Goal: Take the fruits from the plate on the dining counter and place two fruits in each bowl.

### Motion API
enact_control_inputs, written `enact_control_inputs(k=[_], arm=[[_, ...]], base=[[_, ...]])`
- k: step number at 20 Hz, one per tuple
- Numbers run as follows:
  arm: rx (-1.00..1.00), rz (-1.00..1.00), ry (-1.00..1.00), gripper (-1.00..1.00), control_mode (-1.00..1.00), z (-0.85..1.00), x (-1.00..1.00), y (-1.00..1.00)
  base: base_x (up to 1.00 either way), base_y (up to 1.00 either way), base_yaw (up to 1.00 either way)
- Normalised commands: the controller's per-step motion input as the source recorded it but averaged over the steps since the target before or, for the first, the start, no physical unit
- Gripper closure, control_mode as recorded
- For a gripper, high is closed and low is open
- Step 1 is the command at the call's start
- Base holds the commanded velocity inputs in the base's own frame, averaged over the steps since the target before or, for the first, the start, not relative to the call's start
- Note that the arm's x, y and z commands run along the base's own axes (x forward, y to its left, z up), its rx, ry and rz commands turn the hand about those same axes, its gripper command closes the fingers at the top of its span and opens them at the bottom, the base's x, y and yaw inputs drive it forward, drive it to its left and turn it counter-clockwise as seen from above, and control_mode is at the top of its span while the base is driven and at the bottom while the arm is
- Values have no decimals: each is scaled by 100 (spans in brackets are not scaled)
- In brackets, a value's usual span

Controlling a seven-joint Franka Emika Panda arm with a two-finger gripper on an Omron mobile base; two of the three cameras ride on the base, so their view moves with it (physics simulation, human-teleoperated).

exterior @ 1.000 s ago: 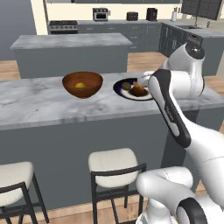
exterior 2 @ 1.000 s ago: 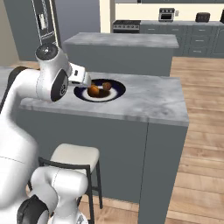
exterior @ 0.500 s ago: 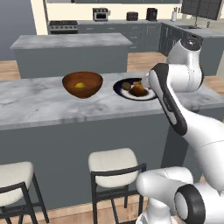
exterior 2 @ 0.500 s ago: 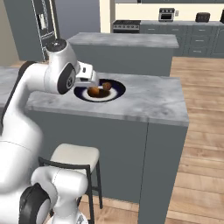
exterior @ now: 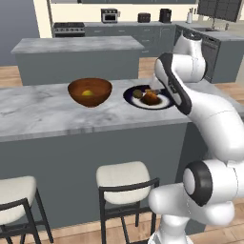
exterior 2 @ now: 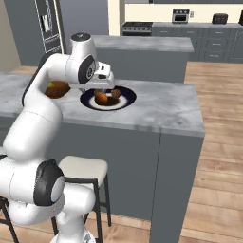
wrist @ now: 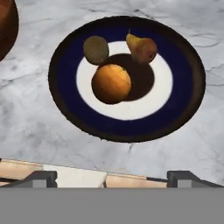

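Observation:
The navy-rimmed plate (wrist: 183,74) lies on the marble dining counter (exterior: 43,112) and holds three fruits: an orange (wrist: 111,83) in the middle, a green-brown fruit (wrist: 96,49) and a pear (wrist: 142,48) behind it. My gripper (wrist: 111,179) hangs open above the plate's near edge, empty, with its fingertips (wrist: 41,177) wide apart. From the right base it shows as the gripper (exterior 2: 98,88) over the plate (exterior 2: 126,96). The reddish-brown bowl (exterior: 89,91) stands left of the plate (exterior: 162,102) with a yellow fruit (exterior: 86,93) inside. The tan bowl is out of view.
Two stools (exterior: 125,178) stand under the counter's front edge. A second island (exterior: 76,52) and kitchen cabinets lie behind. Bare marble (exterior 2: 166,109) stretches right of the plate to the counter's end.
The arm's upper links have swung and straightened, and the hand has shifted slightly over the plate. Plate, fruits and bowl have stayed put.

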Motion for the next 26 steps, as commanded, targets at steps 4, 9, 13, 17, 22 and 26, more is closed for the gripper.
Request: enact_control_inputs(k=[4, 9, 13, 17, 22, 26], arm=[[0, 0, 14, -100, -100, -43, 75, 4], [0, 0, 7, -100, -100, -46, 55, 12], [0, 0, 0, -100, -100, -26, 6, 14], [0, 0, -2, -100, -100, -30, 15, 2], [2, 0, 0, -100, -100, -12, 61, 0], [2, 0, 0, -100, -100, -14, 43, 0]], base=[[0, 0, 0], [0, 0, 0], [0, 0, 0], [0, 0, 0], [0, 0, 0], [0, 0, 0]])
